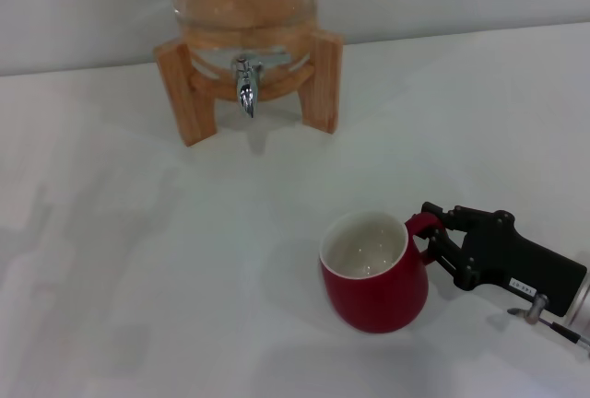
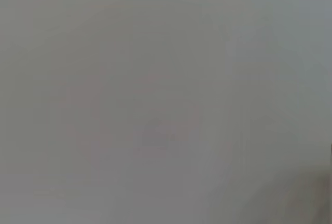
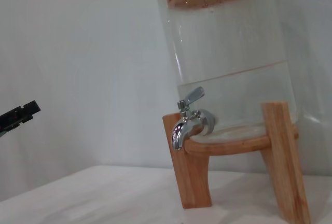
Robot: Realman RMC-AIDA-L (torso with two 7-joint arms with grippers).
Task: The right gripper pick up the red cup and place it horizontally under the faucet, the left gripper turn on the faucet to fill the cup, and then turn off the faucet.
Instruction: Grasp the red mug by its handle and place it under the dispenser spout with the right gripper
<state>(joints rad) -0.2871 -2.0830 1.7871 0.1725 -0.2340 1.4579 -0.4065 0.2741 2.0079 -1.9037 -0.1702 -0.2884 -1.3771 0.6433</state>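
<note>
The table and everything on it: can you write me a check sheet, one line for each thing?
Surface: white table, bare around the mug.
Red cup: upright, white inside, handle toward the right tool.
Faucet: chrome, spout down, lever tilted in the right wrist view; no water seen running.
Water dispenser: glass jar partly filled, on a wooden stand, far from the cup.
Clutter: nothing seen.
Right tool: at the cup's handle, fingers on either side of it; gripping it.
Left tool: not seen in the head view; its wrist view shows only blank grey.
Cables: thin wire near the right wrist.
Surroundings: plain pale wall.
</note>
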